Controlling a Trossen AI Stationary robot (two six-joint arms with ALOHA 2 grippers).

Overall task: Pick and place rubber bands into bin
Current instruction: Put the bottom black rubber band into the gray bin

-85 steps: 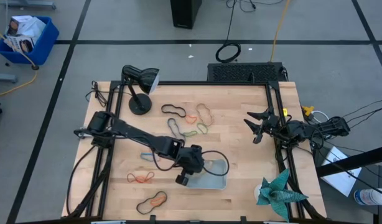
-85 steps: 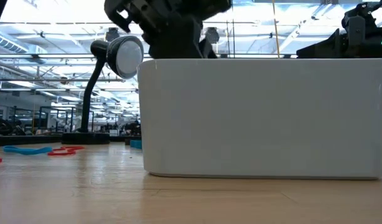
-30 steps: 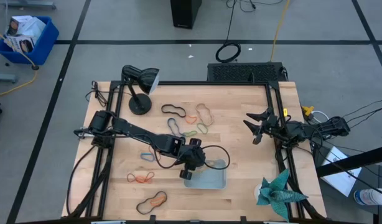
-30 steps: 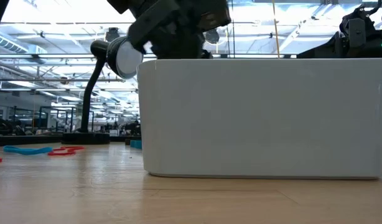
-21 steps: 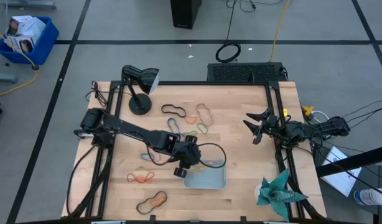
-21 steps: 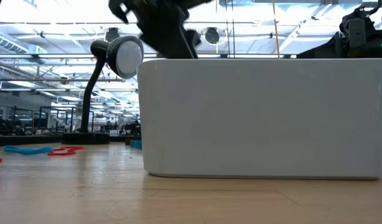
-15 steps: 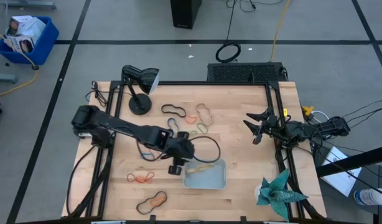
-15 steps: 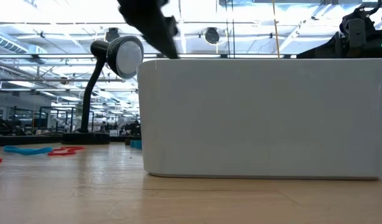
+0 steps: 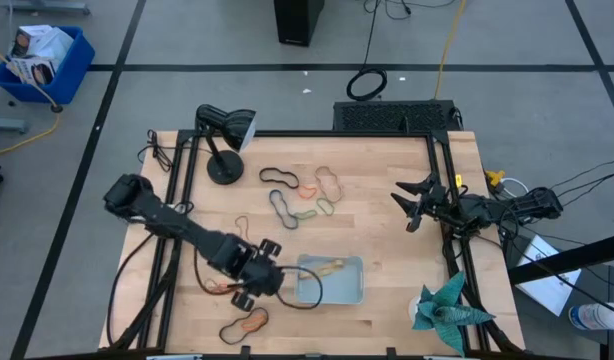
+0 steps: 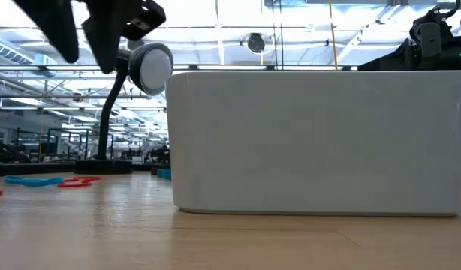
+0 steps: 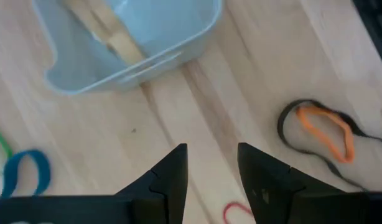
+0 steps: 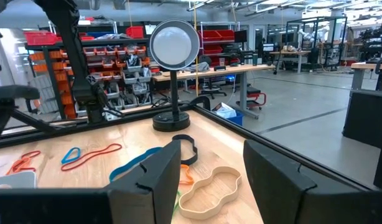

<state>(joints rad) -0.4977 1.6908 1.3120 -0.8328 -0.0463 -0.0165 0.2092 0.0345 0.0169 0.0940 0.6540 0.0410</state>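
Observation:
The pale blue bin (image 9: 344, 289) stands near the table's front edge, with a tan rubber band (image 9: 332, 267) lying inside it, also seen in the left wrist view (image 11: 113, 34). My left gripper (image 9: 245, 294) hovers open just left of the bin, pointing steeply down over bare wood, nothing between its fingers (image 11: 172, 177). A black and orange band (image 11: 321, 127), a red band (image 9: 225, 287) and a blue band (image 11: 26, 177) lie flat on the table around it. Several more bands (image 9: 302, 195) lie at the table's middle. My right gripper (image 9: 411, 205) waits open at the right edge.
A black desk lamp (image 9: 222, 145) stands at the far left corner. A teal paper shape (image 9: 447, 305) sits at the near right corner. The left arm's thin cable (image 9: 309, 290) loops over the bin's left end. In the low view the bin's wall (image 10: 320, 142) fills the middle.
My left gripper has gone from above the bin's left end toward the table's left and near edges, rising a little, and now stands clear of the bin. The tan band, uncovered as the gripper left, lies in the bin.

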